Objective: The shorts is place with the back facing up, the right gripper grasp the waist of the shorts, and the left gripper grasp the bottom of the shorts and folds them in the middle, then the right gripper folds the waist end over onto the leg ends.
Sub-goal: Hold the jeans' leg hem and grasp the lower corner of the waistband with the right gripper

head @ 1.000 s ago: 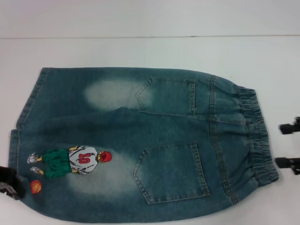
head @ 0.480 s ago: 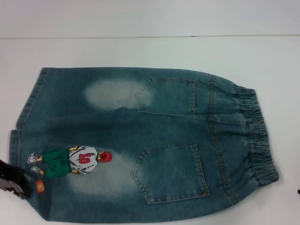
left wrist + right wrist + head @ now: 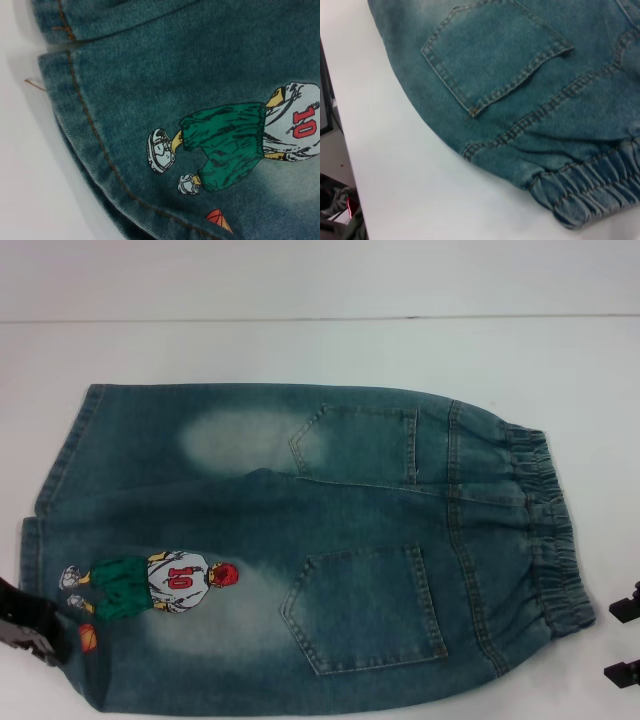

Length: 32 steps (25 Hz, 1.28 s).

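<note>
The left tool (image 3: 30, 625) sits at eight o'clock of the head view; the right tool (image 3: 625, 638), fingers apart, at four o'clock.

A bare test bench or lab setup rather than a home: a plain white, smooth worktop (image 3: 300, 350) fills the head view, meeting a pale blank wall (image 3: 300, 275) behind. The right wrist view shows the worktop's edge, with dark equipment and a small red light (image 3: 349, 206) below it.
</note>
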Available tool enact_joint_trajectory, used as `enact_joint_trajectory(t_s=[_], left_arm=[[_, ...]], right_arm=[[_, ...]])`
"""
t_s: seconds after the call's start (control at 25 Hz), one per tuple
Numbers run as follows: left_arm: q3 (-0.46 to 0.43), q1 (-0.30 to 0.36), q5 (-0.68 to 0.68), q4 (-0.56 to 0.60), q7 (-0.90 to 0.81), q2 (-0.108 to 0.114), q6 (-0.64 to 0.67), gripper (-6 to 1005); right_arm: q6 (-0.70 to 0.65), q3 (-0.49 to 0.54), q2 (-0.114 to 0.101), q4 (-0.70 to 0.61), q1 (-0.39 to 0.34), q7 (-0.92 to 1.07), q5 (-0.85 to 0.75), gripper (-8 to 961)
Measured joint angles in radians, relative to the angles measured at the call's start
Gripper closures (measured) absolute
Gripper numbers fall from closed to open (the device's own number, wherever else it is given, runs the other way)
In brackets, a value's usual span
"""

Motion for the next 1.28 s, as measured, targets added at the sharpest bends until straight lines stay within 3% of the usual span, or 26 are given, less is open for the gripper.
enact_joint_trajectory(t_s=[0.52,0.72,0.92,1.28], left_arm=[[0.012,-0.002,0.0,0.001,-0.001,-0.004,0.005,918],[0.014,-0.002,0.0,0.001,-0.002,-0.005,0.005,918],[0.018,0.0,0.0,-0.004,-0.002,-0.007,0.0,918],[0.026,0.0,0.0,-0.012,-0.002,-0.007,-0.008,917]], right_arm=[[0.068,-0.012,-0.008,0.123,0.045,-0.036,0.002,46],[0.069,-0.008,-0.001,0.118,0.046,-0.063,0.009,47],[0.062,-0.006,-0.005,0.115,0.04,-0.078,0.046,125],[0.127,-0.003,0.002,0.135,0.032,-0.097,0.068,143]])
